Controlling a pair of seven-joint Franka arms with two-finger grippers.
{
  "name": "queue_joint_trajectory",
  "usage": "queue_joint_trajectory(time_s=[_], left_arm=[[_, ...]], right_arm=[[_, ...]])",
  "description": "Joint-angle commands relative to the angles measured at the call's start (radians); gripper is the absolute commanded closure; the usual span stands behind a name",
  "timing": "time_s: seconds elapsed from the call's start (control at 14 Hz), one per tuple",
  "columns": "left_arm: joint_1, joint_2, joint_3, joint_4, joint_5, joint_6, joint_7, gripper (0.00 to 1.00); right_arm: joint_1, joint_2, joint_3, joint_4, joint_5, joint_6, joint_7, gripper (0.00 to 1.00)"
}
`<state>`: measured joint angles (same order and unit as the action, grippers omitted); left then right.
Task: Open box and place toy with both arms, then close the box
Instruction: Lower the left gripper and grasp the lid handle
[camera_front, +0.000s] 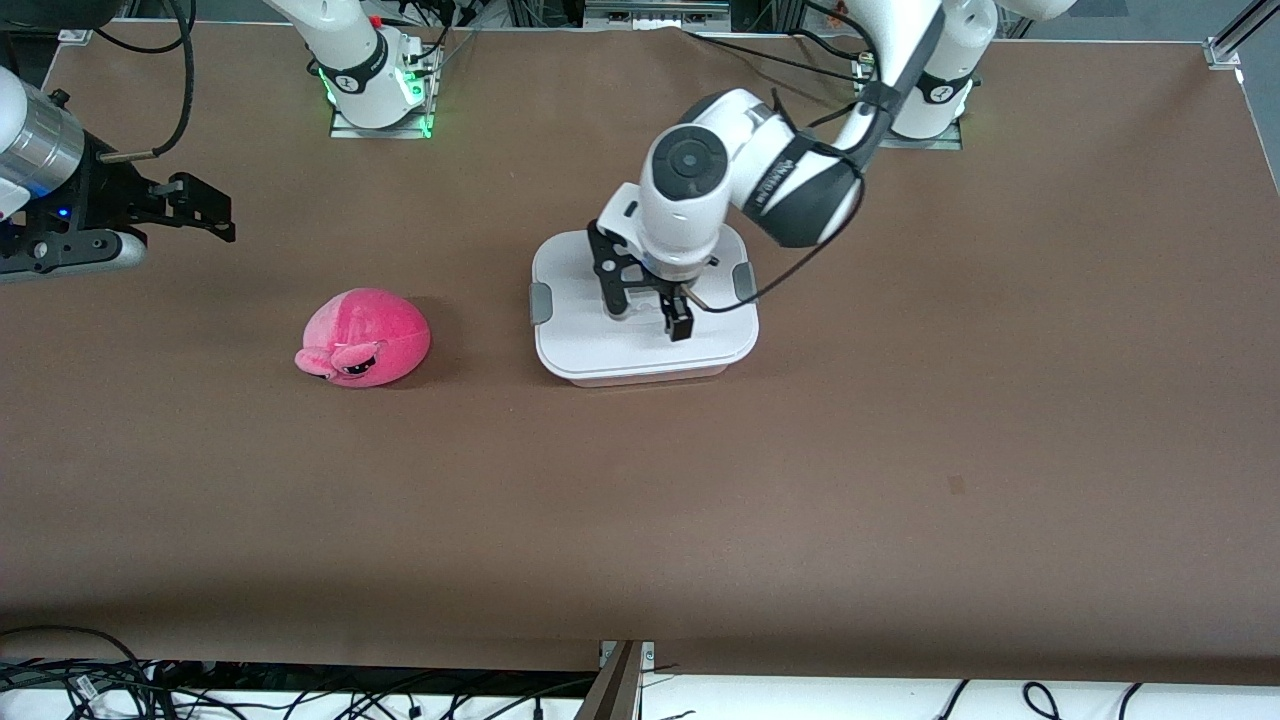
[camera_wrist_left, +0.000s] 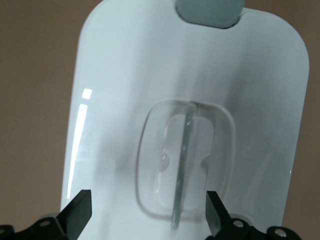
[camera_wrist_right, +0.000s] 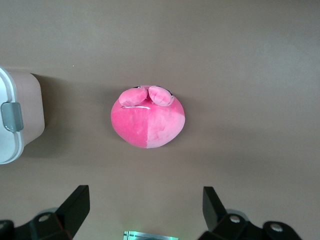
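The box stands mid-table with its white lid on and grey clips at both ends. My left gripper hangs open just above the lid. In the left wrist view its fingertips straddle the clear recessed handle, holding nothing. The pink toy lies on the table beside the box, toward the right arm's end. My right gripper is open and empty in the air over that end. The right wrist view shows the toy off its open gripper, with the box's end at the edge.
Brown table surface spreads all round the box and the toy. Both arm bases stand along the table edge farthest from the front camera. Cables lie below the table's nearest edge.
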<state>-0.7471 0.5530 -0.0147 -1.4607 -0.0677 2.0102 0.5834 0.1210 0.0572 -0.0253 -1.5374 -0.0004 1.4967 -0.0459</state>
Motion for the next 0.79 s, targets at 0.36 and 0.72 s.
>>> queue_joint_trajectory(time_s=[0.36, 0.72], left_arm=[[-0.060, 0.019, 0.010, -0.009, 0.049, 0.021, 0.009, 0.91], [-0.064, 0.005, 0.010, -0.009, 0.049, -0.021, 0.007, 1.00]], right_arm=[[-0.020, 0.000, 0.016, 0.005, -0.001, 0.005, -0.009, 0.00], [-0.020, 0.000, 0.016, 0.005, -0.001, 0.005, -0.009, 0.00]])
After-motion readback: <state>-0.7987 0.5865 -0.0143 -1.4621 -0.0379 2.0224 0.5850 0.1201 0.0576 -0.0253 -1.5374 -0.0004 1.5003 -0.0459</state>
